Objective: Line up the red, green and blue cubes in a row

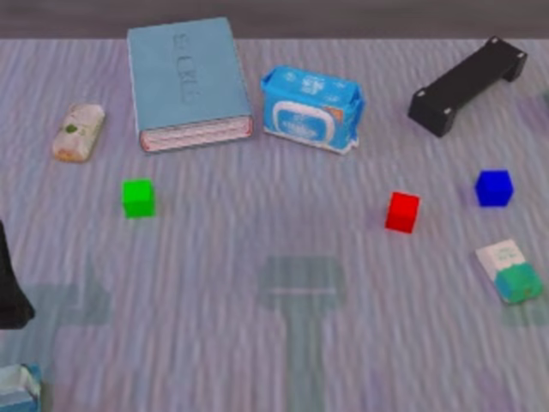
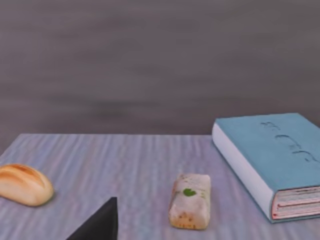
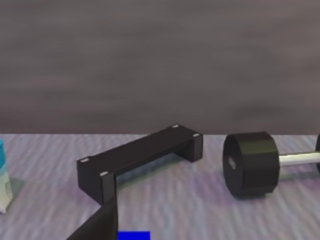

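— Cubes? Where?
— Green cube [image 1: 137, 197] left, red cube [image 1: 402, 211] right of centre, blue cube [image 1: 494, 188] further right, resting on the table [image 1: 257, 343], roughly square-on.
— Fingers?
— Cannot tell; left arm [image 1: 10, 283] sits at the left edge.

Worktop [image 1: 257, 360]: matt, with a fine streaked grain. Red cube [image 1: 402, 211], green cube [image 1: 137, 197] and blue cube [image 1: 494, 188]: smooth, plain-coloured faces. Wipes pack [image 1: 310, 108]: glossy, crinkled plastic film. Book [image 1: 187, 81]: matt cover, paper page edges seen. Black bracket [image 3: 140, 160]: matt finish. Dumbbell [image 3: 250, 163]: matt black weight on a polished metal bar. Bread roll [image 2: 22, 184]: glazed, browned crust.
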### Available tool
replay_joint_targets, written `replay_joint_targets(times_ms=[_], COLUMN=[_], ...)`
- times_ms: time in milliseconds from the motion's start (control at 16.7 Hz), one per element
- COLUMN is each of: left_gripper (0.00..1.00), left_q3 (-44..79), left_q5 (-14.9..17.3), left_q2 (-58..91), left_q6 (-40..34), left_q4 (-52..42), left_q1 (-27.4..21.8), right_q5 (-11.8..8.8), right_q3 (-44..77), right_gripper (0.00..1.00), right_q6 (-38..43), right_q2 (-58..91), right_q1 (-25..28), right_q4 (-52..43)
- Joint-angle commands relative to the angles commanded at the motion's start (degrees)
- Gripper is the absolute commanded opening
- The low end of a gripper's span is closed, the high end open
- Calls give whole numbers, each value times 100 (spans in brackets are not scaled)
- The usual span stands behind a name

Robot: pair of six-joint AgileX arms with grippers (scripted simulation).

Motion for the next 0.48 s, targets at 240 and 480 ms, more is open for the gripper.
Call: replay_joint_targets(times_ms=[240, 480], left_gripper=[100, 100], left_q3=[0, 0], left_q5=[0, 0], left_q2=[0, 0], left_q6=[0, 0], left_q4=[0, 0], left_q1=[0, 0], right_q5=[3, 1], right_q3=[173, 1234], right_gripper=[100, 100], right_q6=[-84, -568], right_q2=[172, 1241], right_q1=[38, 266], right_q4=[-119, -789])
